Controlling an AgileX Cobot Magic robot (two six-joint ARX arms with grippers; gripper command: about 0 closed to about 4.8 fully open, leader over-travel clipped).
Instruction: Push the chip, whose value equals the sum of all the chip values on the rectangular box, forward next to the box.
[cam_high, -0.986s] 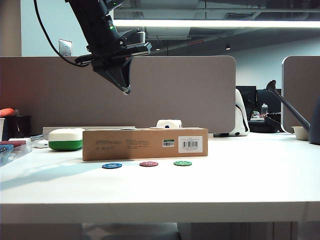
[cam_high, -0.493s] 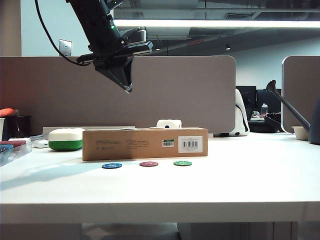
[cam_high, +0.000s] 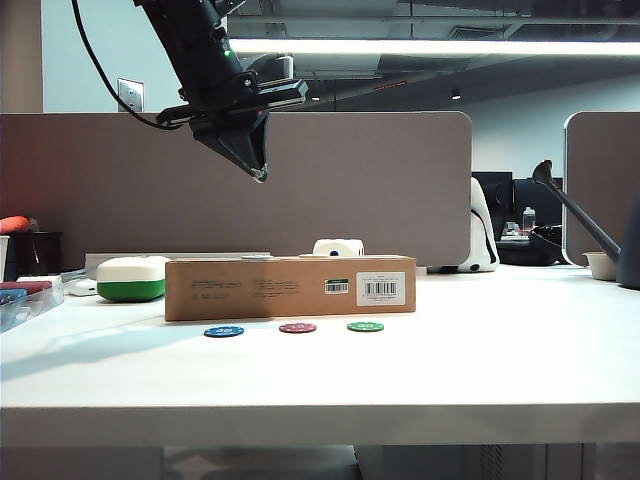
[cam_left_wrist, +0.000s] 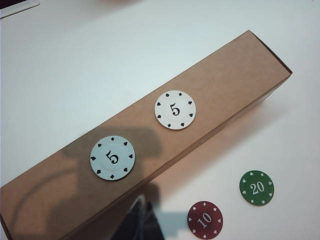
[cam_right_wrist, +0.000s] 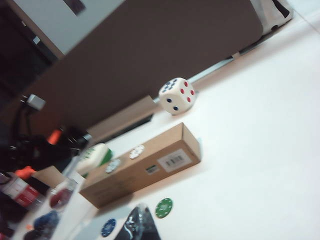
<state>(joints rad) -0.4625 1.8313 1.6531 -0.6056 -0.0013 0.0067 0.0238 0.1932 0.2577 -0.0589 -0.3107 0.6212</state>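
The dark-red chip (cam_high: 297, 328) marked 10 (cam_left_wrist: 205, 220) lies on the table just in front of the brown rectangular box (cam_high: 290, 287), between a blue chip (cam_high: 223, 331) and a green chip (cam_high: 365, 326) marked 20 (cam_left_wrist: 256, 187). Two white chips marked 5 (cam_left_wrist: 175, 109) (cam_left_wrist: 112, 157) rest on the box top (cam_left_wrist: 220, 80). My left gripper (cam_high: 259, 176) hangs shut high above the box, its tip (cam_left_wrist: 142, 219) showing over the box's front edge. My right gripper (cam_right_wrist: 138, 220) is shut, well above the table, and hides the red chip in its own view; it does not show in the exterior view.
A white-and-green rounded case (cam_high: 132, 278) sits left of the box and a large die (cam_high: 338, 247) (cam_right_wrist: 176, 96) behind it. A clear bin of chips (cam_high: 25, 295) stands at the far left. A brown partition (cam_high: 400, 190) closes the back.
The left gripper has drifted slightly up and to the right above the box. The chips and box have not moved.
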